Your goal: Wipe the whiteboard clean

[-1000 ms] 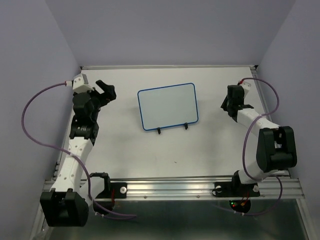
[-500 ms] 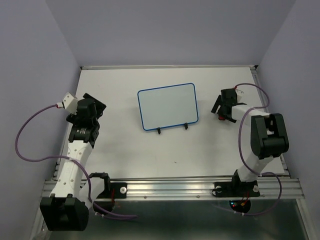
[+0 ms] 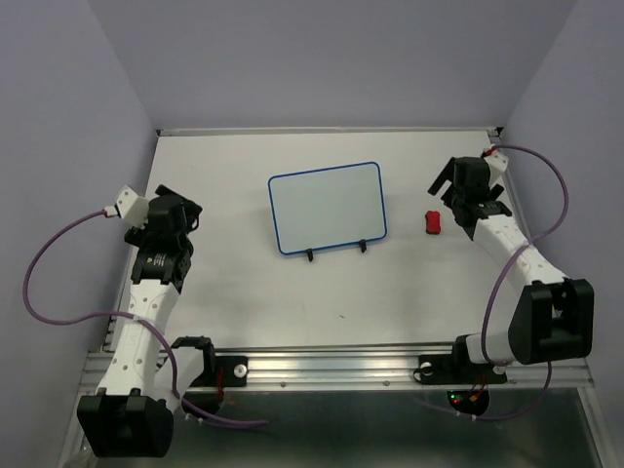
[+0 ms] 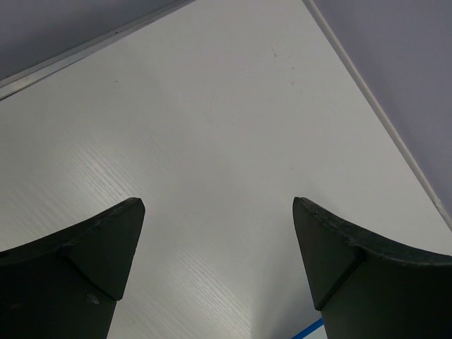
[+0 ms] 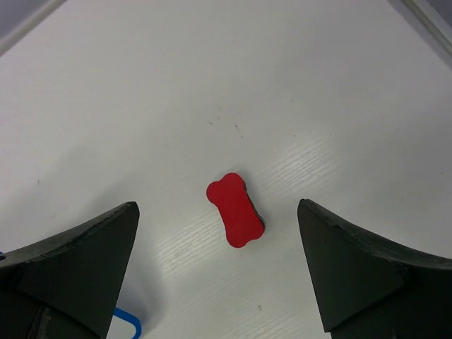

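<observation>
The whiteboard [image 3: 327, 208] stands on two black feet at mid-table, blue-rimmed, and its face shows no marks from above. A corner of its blue rim [image 5: 128, 322] shows in the right wrist view, and another bit of rim [image 4: 311, 330] in the left wrist view. A red bone-shaped eraser [image 3: 433, 222] lies flat on the table to the right of the board. My right gripper [image 3: 452, 209] hovers over it, open. The eraser [image 5: 236, 210] sits apart from both fingers. My left gripper [image 3: 180, 203] is open at the far left, over bare table [image 4: 212, 127], holding nothing.
The white table [image 3: 292, 292] is bounded by lavender walls on three sides. A metal rail [image 3: 341, 366] with the arm bases runs along the near edge. Purple cables [image 3: 44, 292] loop out from both wrists.
My right gripper has opened and let the red eraser go onto the table, then drawn back from it. The left arm has pulled back to the left, away from the board.
</observation>
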